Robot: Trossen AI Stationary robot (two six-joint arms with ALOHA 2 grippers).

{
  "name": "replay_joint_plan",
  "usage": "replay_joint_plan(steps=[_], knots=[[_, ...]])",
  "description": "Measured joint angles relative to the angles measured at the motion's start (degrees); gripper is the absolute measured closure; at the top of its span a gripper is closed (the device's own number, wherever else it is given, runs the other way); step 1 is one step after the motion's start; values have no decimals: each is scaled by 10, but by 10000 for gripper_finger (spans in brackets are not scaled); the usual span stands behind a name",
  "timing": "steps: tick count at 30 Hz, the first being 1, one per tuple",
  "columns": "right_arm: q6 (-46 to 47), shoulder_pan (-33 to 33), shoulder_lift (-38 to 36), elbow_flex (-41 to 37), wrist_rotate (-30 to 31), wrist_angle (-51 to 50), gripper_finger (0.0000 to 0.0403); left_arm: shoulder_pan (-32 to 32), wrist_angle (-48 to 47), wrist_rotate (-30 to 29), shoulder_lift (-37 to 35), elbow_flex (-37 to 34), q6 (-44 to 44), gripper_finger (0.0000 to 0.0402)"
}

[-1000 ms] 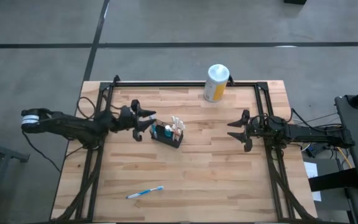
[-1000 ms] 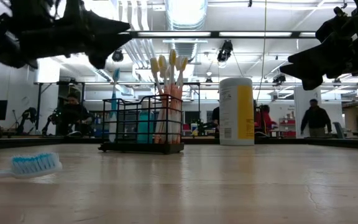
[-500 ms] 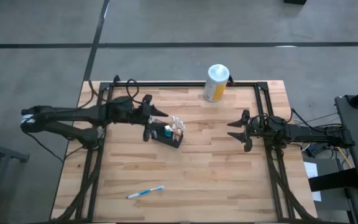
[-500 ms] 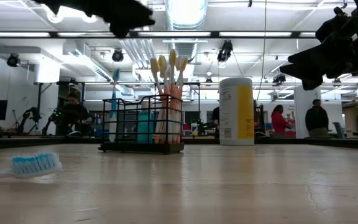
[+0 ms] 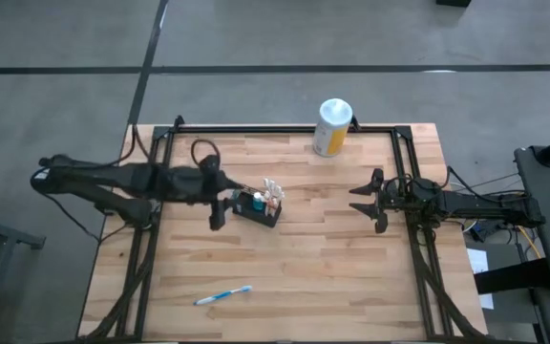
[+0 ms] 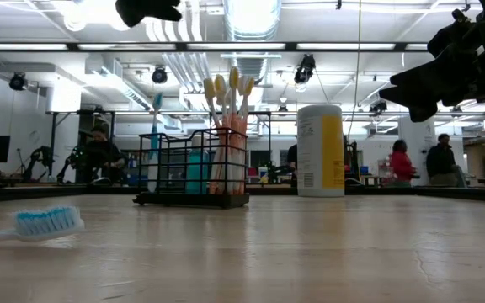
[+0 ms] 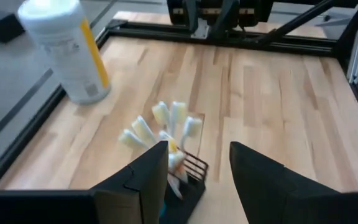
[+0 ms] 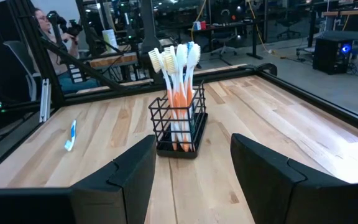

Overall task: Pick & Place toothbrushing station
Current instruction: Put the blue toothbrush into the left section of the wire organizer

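Note:
The toothbrushing station (image 5: pixel 257 204) is a small black wire basket. It stands on its base at the table's middle left, with white and orange toothbrushes (image 7: pixel 166 124) upright inside it. My left gripper (image 5: pixel 224 199) hovers open high over its left side, showing at the top of the low view (image 6: pixel 146 10). It looks down on the brush heads past its own fingers (image 7: pixel 194 152) and touches nothing. My right gripper (image 5: pixel 359 199) waits open at the right, level with the basket (image 8: pixel 178 127) and facing it.
A white-topped canister with a yellow label (image 5: pixel 332 126) stands at the far edge. A loose blue toothbrush (image 5: pixel 222 296) lies near the front left. Black frame rails (image 5: pixel 285 130) run along the table's edges. People move in the room behind the table.
My left gripper has risen slightly, high over the basket's left side, and has tipped as the arm folded. Its fingers keep the same gap. The basket and the right arm have stayed still.

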Motion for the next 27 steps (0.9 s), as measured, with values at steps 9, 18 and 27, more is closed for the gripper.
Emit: replay_joint_plan(steps=[9, 18, 27], knots=[[0, 0, 0, 0, 0, 0, 199, -139, -58, -164, 0, -27, -127, 225], [0, 0, 0, 0, 0, 0, 199, -190, -70, -158, 8, -37, -204, 225], [0, 0, 0, 0, 0, 0, 199, -210, -24, -77, 98, -58, -292, 225]])
